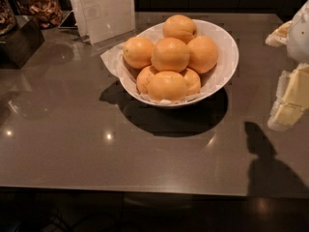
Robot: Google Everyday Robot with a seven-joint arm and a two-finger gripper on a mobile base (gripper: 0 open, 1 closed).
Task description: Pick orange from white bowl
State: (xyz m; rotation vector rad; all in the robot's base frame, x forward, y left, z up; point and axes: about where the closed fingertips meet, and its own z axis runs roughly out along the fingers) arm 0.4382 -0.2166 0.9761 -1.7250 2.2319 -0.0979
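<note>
The white bowl [228,57] stands on the grey-brown counter, slightly back of centre. It is lined with crinkled white paper and holds a pile of several oranges. One orange [170,54] sits on top in the middle, with the others around and below it. My gripper [289,108] is at the right edge of the camera view, pale yellow and white. It hangs above the counter to the right of the bowl, apart from it and touching nothing.
A clear sign holder [104,11] stands behind the bowl to the left. A jar of dried food [36,4] and a dark box [19,40] are at the back left. The counter's front edge [145,190] runs across the bottom. The gripper's shadow [263,153] falls at the front right.
</note>
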